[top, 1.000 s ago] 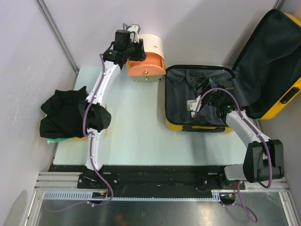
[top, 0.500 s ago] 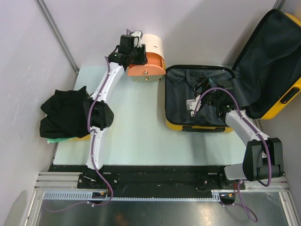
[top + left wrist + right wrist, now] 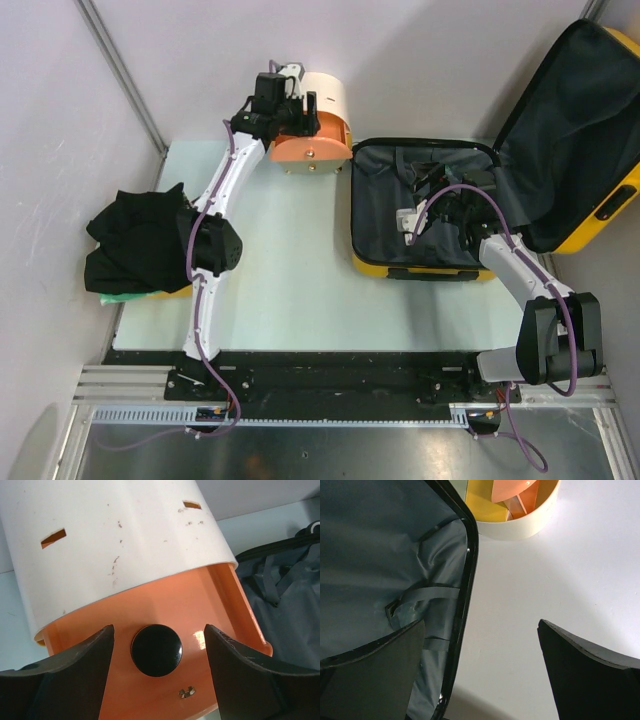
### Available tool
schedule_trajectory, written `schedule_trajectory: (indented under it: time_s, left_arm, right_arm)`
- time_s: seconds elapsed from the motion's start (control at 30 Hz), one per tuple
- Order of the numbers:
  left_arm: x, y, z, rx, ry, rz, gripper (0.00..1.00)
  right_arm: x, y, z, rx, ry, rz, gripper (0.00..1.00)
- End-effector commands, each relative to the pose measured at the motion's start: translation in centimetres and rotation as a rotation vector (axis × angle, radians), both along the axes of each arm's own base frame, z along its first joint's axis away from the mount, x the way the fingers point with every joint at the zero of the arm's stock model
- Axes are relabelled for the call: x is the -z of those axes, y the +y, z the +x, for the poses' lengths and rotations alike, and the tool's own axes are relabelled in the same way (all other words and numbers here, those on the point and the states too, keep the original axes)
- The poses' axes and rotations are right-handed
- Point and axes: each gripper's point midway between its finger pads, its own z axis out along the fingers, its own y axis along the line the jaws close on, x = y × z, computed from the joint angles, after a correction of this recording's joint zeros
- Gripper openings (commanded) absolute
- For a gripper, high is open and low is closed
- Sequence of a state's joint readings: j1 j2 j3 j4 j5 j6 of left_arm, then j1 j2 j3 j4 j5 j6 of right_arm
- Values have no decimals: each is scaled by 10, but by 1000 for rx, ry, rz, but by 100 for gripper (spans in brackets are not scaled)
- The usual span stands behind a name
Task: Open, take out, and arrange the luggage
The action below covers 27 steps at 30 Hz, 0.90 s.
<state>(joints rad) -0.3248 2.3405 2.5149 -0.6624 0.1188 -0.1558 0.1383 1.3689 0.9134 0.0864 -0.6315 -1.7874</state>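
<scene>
**Q:** Where is the luggage?

**A:** The luggage lies open on the right half of the table, with its yellow shell down and dark lining facing up. Its lid is raised on the right side and is also lined in dark fabric. Loose straps lie slack across the lining.

**Q:** What is the right arm doing?

**A:** It reaches in from the near right. The right claw hangs over the open base with its fingers spread wide, and it holds nothing. In its wrist view the black rim runs up between the two fingers, with lining on one side and pale wall on the other.

**Q:** And the left arm?

**A:** It stretches to the far edge of the table. There a small chest, cream with an open orange drawer, stands upright just beside the luggage's far left corner. The left claw points at the orange drawer. Its fingers are parted on either side of a round black object in the drawer, with a gap showing on both sides, so it grips nothing.

**Q:** Anything else on the table?

**A:** A heap of black cloth sits at the left edge, well apart from the luggage. A bit of green shows under it.
</scene>
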Motion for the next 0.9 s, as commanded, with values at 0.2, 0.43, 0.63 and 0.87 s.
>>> schedule_trajectory:
  time_s: [0.2, 0.43, 0.63, 0.87]
  left_arm:
    - [-134, -4, -49, 151, -250, -80, 67]
    - [-101, -4, -88, 242, -149, -47, 43]
    - [-67, -7, -105, 250, -48, -52, 25]
    - [-27, -11, -96, 199, 30, -27, 14]
  right_arm:
    - [-10, -2, 5, 40, -15, 41, 100]
    - [-7, -13, 15, 130, 38, 119, 100]
    - [-3, -32, 24, 242, 77, 174, 100]
    - [4, -54, 27, 365, 133, 231, 100]
